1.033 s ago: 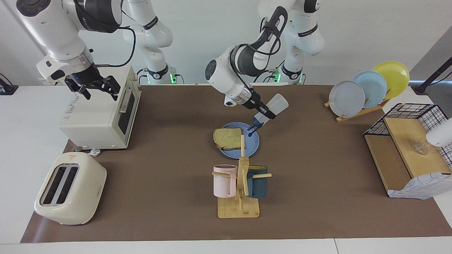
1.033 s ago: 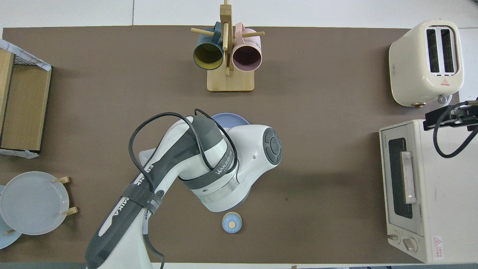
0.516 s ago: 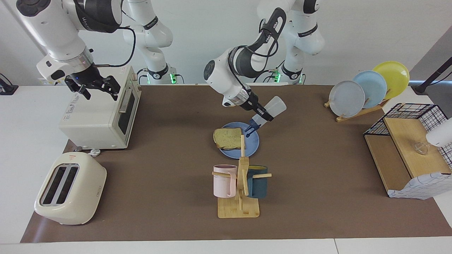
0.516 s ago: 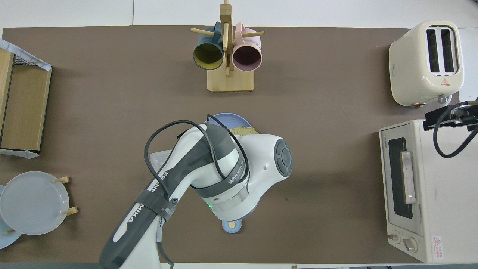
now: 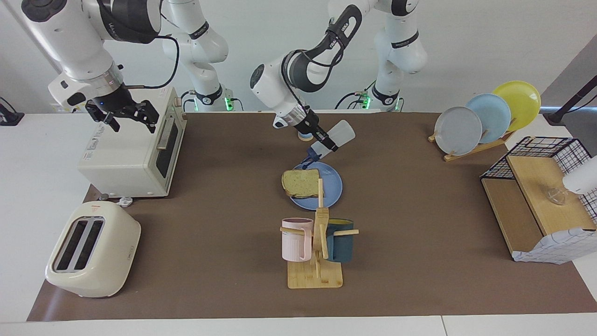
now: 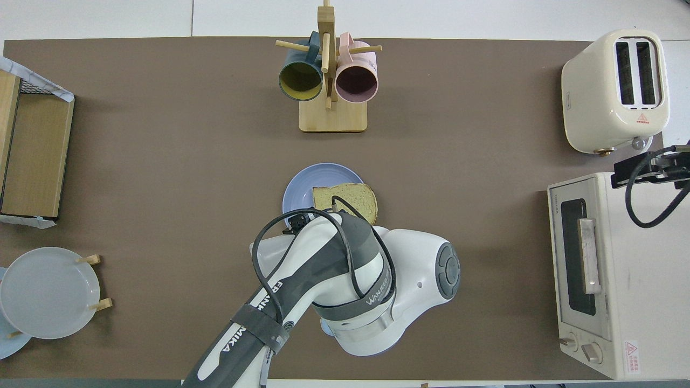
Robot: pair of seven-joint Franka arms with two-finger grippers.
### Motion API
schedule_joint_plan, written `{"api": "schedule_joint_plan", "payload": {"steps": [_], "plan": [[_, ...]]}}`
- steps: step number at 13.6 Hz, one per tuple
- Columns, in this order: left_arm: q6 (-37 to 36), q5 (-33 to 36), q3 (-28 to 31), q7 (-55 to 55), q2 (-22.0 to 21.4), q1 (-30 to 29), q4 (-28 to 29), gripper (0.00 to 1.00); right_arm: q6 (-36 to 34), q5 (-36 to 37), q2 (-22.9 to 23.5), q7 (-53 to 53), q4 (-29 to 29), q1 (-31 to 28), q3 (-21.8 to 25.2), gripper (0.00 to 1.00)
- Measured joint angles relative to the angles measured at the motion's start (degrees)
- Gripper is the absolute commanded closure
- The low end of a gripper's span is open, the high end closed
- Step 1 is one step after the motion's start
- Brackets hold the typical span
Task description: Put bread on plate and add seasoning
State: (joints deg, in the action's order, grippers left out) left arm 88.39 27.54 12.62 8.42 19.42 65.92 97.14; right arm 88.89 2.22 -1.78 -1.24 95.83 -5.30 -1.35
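A: Item one, the bread (image 5: 301, 183)?

B: One tan slice, lying flat on the plate (image 5: 329, 186), on the part toward the right arm's end of the tabletop (image 5: 419, 242), its crust overhanging the rim there. The plate is medium blue and sits near the middle of the tabletop.

A: Item two, the seasoning (image 5: 332, 138)?

B: Whitish bottle, dark blue cap (image 5: 309, 157). Held in the air, tilted, cap end lowest, over the plate's edge nearest the robots. The cap is clear of the bread.

A: Left end effector (image 5: 325, 140)?

B: Closed around the bottle just above the cap. In the overhead view the left arm partly covers both its end effector and the bottle.

A: Right end effector (image 5: 125, 115)?

B: Fingers spread, holding nothing, in the air over the toaster oven (image 5: 133, 149) at the right arm's end of the tabletop. That arm waits.

A: Other stock?

B: A cream two-slot toaster (image 5: 92, 249) in the corner at the right arm's end farthest from the robots. A wooden mug tree (image 5: 318, 252) near the edge farthest from the robots, carrying a pink mug (image 5: 295, 239) and a dark teal mug (image 5: 340, 240). A plate rack (image 5: 475, 144) at the left arm's end with grey-blue, light blue and yellow plates. A wire and wood shelf (image 5: 541, 200) at that same end. A small blue-topped bell (image 5: 305, 136) near the edge nearest the robots, partly hidden by the left arm.
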Motion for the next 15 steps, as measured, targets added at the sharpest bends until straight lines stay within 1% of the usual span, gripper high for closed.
{"api": "schedule_joint_plan", "payload": {"steps": [4, 10, 15], "plan": [[1.24, -0.03, 0.4, -0.62, -1.77, -1.36, -0.03, 1.0, 0.0, 0.0, 0.0, 0.0, 0.0, 0.0, 0.0, 0.0], [2.37, -0.13, 0.68, 1.81, -7.17, -4.49, 0.58, 1.0, 0.0, 0.0, 0.0, 0.0, 0.0, 0.0, 0.0, 0.0], [5.78, -0.14, 0.86, 4.29, -10.51, -8.52, 0.69, 1.0, 0.0, 0.0, 0.0, 0.0, 0.0, 0.0, 0.0, 0.0]]}}
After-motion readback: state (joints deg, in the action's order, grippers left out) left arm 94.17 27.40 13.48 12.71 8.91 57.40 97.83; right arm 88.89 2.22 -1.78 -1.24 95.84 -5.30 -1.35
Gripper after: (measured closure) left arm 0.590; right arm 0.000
